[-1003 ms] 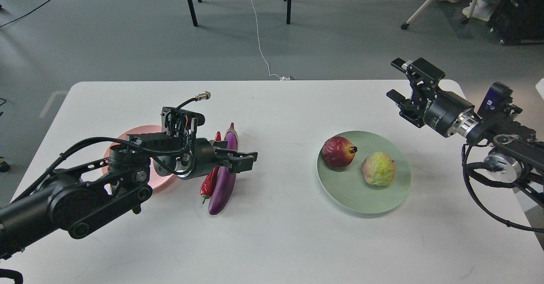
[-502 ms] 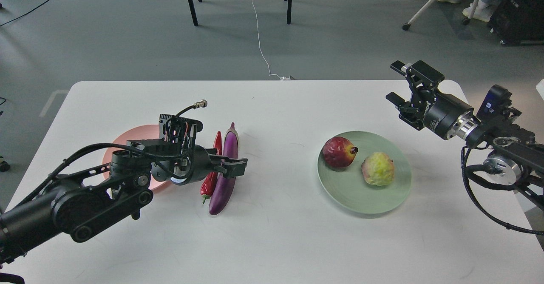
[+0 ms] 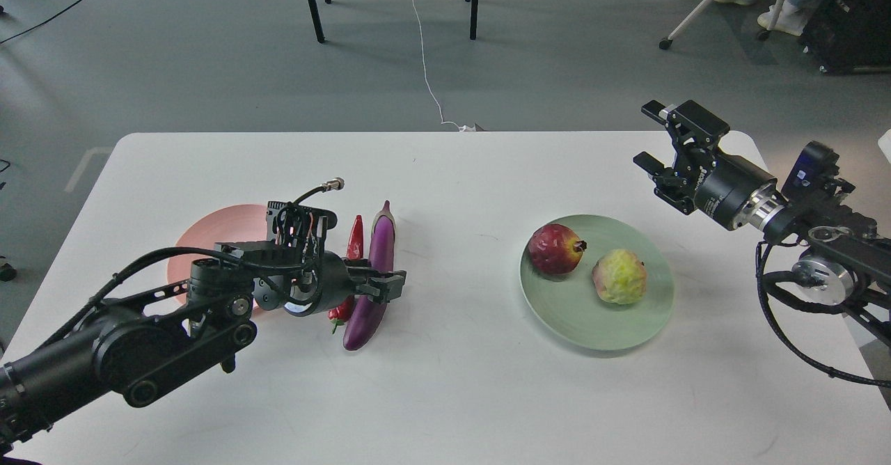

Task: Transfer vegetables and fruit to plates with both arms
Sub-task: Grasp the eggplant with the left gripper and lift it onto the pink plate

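Observation:
The purple eggplant (image 3: pixel 381 249) and the red chili pepper (image 3: pixel 355 235) lie side by side on the white table, just right of the pink plate (image 3: pixel 209 232), which my left arm partly hides. My left gripper (image 3: pixel 393 287) is low over the eggplant's lower half, its fingers slightly apart and across it; a hold cannot be seen. The pomegranate (image 3: pixel 555 248) and the yellow-green fruit (image 3: pixel 619 276) sit on the mint-green plate (image 3: pixel 592 326). My right gripper (image 3: pixel 649 134) is open and empty, raised above the table's far right corner.
The white table (image 3: pixel 452 395) has bare surface in the middle and along the front. Beyond its far edge are the grey floor, a white cable (image 3: pixel 424 68), black chair legs (image 3: pixel 311 5) and a wheeled chair (image 3: pixel 696 5).
My left gripper has moved down and slightly back left onto the eggplant. The eggplant's top has tilted a little to the right. My right arm has barely moved.

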